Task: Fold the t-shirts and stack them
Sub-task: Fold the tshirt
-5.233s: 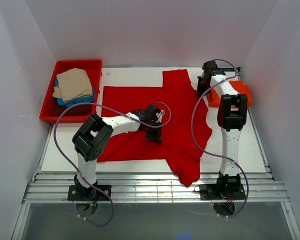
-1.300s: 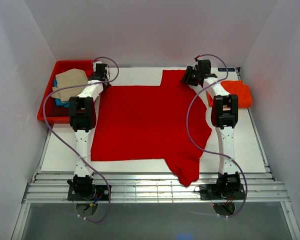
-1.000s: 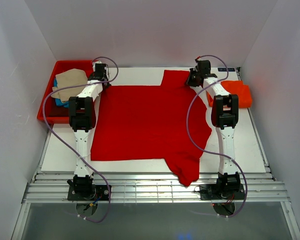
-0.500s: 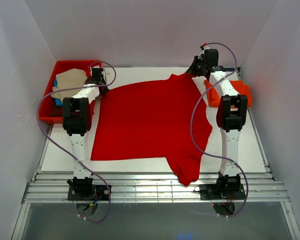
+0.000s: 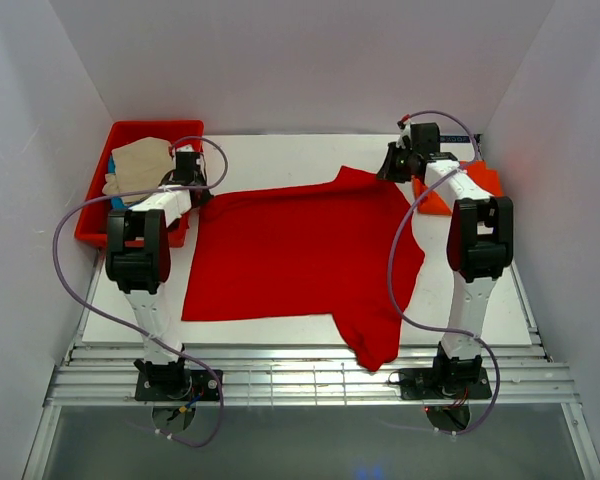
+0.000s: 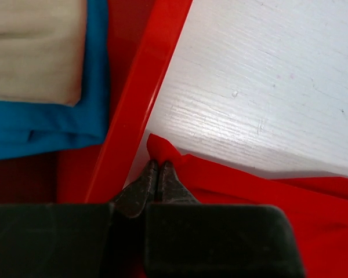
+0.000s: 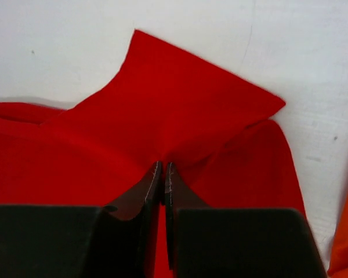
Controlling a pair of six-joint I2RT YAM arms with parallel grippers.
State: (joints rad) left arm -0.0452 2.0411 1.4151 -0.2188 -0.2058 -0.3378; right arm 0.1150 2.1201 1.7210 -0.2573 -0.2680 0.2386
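Observation:
A bright red t-shirt (image 5: 300, 250) lies spread on the white table, its far edge lifted. My left gripper (image 5: 193, 186) is shut on the shirt's far left corner (image 6: 160, 152), beside the tray's rim. My right gripper (image 5: 393, 168) is shut on the shirt's far right part near the sleeve (image 7: 180, 116). An orange-red folded shirt (image 5: 475, 182) lies at the right, behind my right arm. A beige shirt (image 5: 140, 165) sits folded on a blue one (image 6: 40, 124) in the tray.
The red plastic tray (image 5: 125, 130) stands at the far left, its rim (image 6: 139, 110) close to my left gripper. One sleeve of the bright red shirt hangs near the table's front edge (image 5: 375, 345). White walls enclose the table.
Both grippers, shut on the shirt's far corners, have lifted and pulled the far edge toward the near side. The far right sleeve still sticks out.

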